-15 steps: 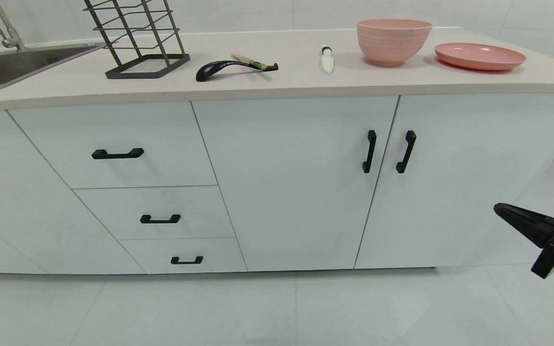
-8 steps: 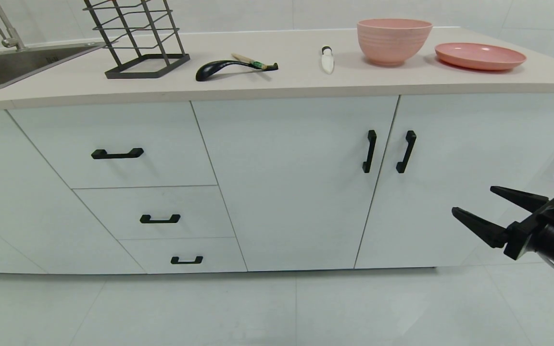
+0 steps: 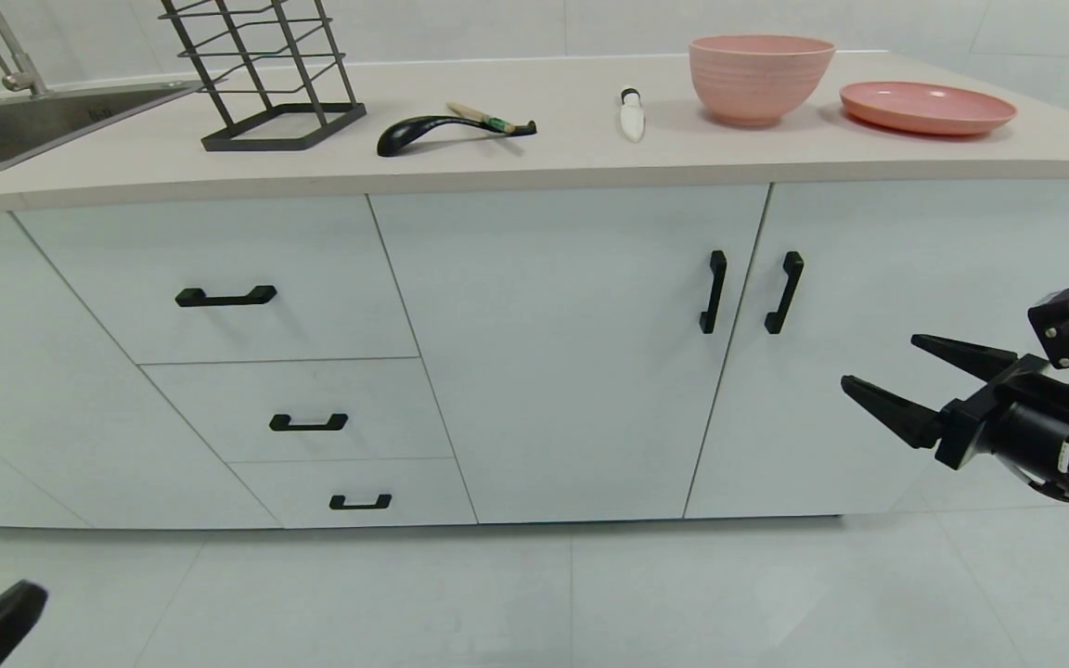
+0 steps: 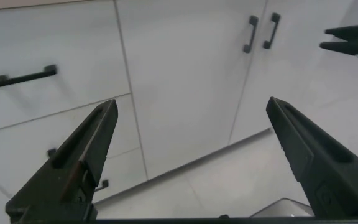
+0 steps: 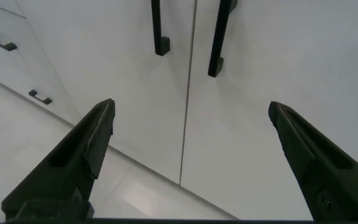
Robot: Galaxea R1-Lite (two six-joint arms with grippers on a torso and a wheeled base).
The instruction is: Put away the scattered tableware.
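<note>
While the bowl (image 3: 761, 79), plate (image 3: 927, 107), ladle (image 3: 423, 132) and knife (image 3: 630, 115) lie on the worktop (image 3: 534, 158), nothing is stored yet; the right end effector (image 3: 880, 362) and left end effector (image 4: 191, 106) hang below, spread wide, empty.

The counter (image 3: 776, 153) carries a pink bowl (image 3: 761, 79). A pink plate (image 3: 928, 107) sits just right of the bowl and a white knife (image 3: 630, 116) near its left. Farther left of the bowl lie a black ladle (image 3: 423, 133), touched by a wooden-handled utensil (image 3: 483, 119), then a wire rack (image 3: 265, 74), then the sink (image 3: 24, 125).

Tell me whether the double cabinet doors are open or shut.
Shut. Both cabinet doors sit flush with the front, their handles side by side, no interior showing.
</note>
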